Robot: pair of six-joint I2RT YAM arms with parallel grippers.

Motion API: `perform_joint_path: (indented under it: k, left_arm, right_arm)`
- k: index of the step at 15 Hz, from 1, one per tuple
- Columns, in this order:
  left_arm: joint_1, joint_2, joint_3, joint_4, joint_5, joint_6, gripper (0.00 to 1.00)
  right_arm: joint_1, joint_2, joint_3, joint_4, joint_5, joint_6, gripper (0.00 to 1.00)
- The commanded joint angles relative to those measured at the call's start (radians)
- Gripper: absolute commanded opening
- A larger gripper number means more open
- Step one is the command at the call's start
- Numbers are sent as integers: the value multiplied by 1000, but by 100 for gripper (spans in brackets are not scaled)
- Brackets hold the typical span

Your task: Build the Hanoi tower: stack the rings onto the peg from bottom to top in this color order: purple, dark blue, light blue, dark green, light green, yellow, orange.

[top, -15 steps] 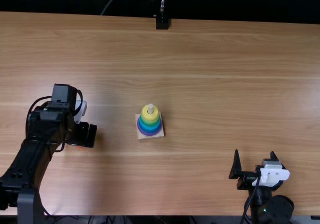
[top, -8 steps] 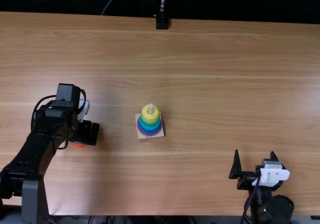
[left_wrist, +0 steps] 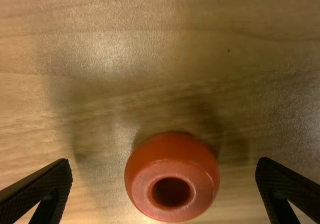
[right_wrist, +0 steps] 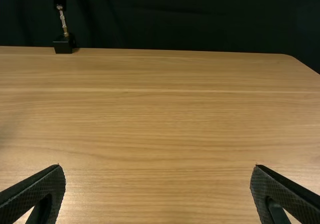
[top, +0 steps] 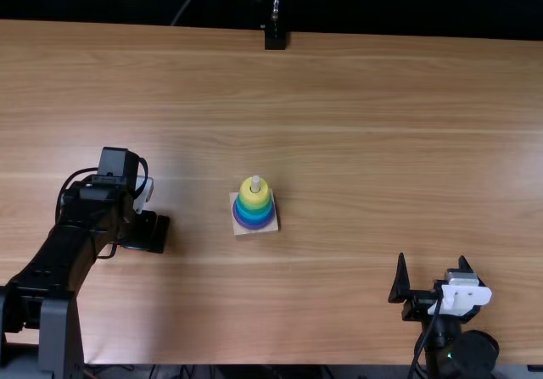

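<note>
In the top view my left gripper (top: 146,231) is low over the table's left part. In the left wrist view that gripper (left_wrist: 164,191) is open, with the orange ring (left_wrist: 192,162) lying flat on the wood between its spread fingers and touching neither. The peg (top: 255,184) stands on a square wooden base (top: 265,230) near the middle, carrying a yellow ring (top: 254,197) on top of green, blue and purple ones. My right gripper (top: 433,270) rests open at the lower right; the right wrist view has this gripper (right_wrist: 158,191) with nothing between its fingers.
The wooden table (top: 365,142) spreads around the tower. At its far edge stands a black mount (top: 275,38), which the right wrist view has as a small black block (right_wrist: 64,44).
My left gripper has shifted slightly right since the first frame, and its wrist has lately tipped a little nearer. The orange patch beside it came into sight, then went behind it. The right arm kept still.
</note>
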Motion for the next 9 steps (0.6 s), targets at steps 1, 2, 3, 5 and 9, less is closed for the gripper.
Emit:
perform_joint_path:
  k: [1,2,3,5,9]
  left_arm:
    - [-7,2,-29,1,6,5,100]
    - [-7,0,-37,12,6,5,100]
    - [-7,0,-40,12,4,5,100]
    - [-6,0,-40,2,6,5,100]
    - [-6,0,-57,13,8,5,89]
  right_arm:
    - [-12,-13,-64,-72,22,1,100]
    - [-12,-13,-64,-72,22,1,100]
    - [-12,-13,-64,-72,22,1,100]
    - [-12,-13,-64,-72,22,1,100]
    - [-12,-13,-64,-72,22,1,100]
